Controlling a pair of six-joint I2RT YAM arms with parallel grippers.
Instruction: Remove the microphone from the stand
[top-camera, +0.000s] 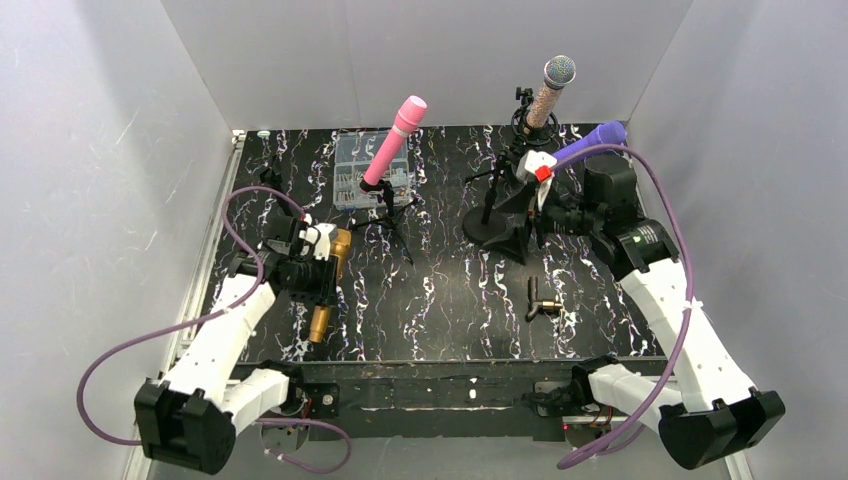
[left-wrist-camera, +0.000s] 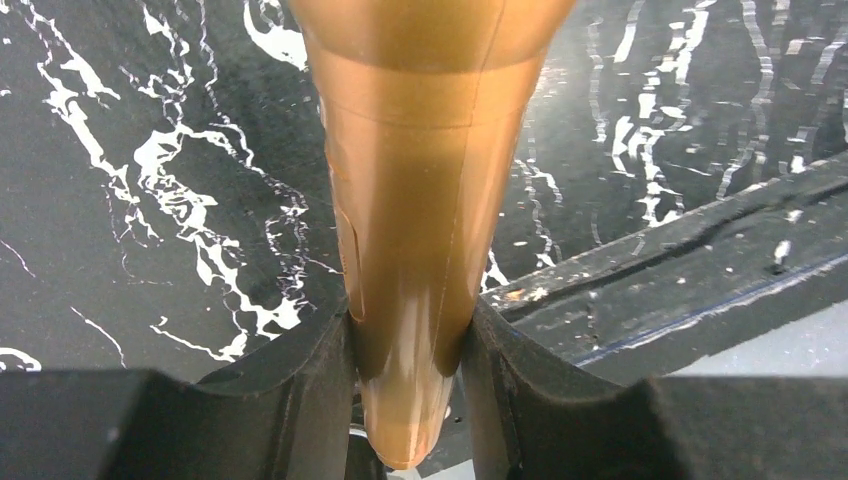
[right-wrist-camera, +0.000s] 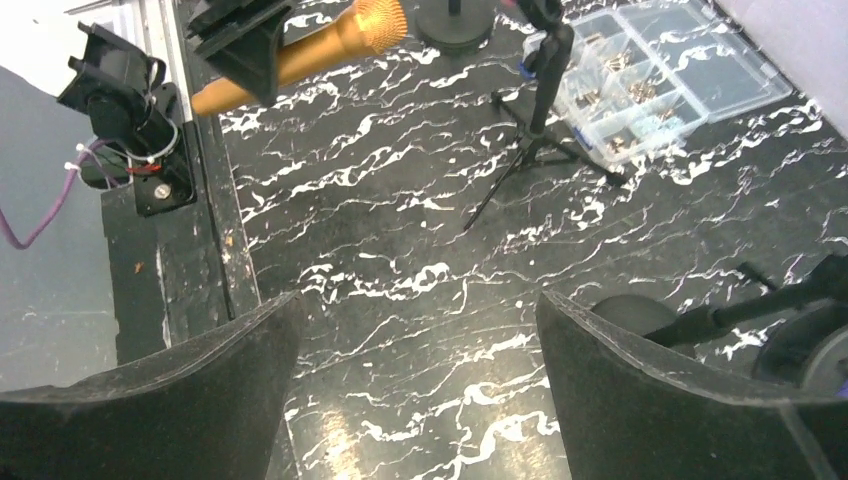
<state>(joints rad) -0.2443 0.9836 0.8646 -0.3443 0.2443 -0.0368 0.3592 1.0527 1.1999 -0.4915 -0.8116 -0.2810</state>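
A gold microphone (top-camera: 320, 322) is off any stand, above the table's front left, with my left gripper (top-camera: 318, 283) shut on its handle. In the left wrist view the handle (left-wrist-camera: 420, 200) is pinched between both fingers (left-wrist-camera: 310, 400). A pink microphone (top-camera: 395, 140) sits tilted on a small tripod stand (top-camera: 390, 215). A silver-headed microphone (top-camera: 548, 95) stands on a black round-based stand (top-camera: 488, 228). My right gripper (top-camera: 528, 215) hovers beside that base, open, with only the table between its fingers (right-wrist-camera: 415, 380).
A purple microphone (top-camera: 592, 140) pokes up behind my right wrist. A clear parts box (top-camera: 360, 168) lies at the back, behind the tripod (right-wrist-camera: 540, 110). A small black and gold clip (top-camera: 540, 300) lies on the marbled table (top-camera: 440, 300) at front right. White walls enclose three sides.
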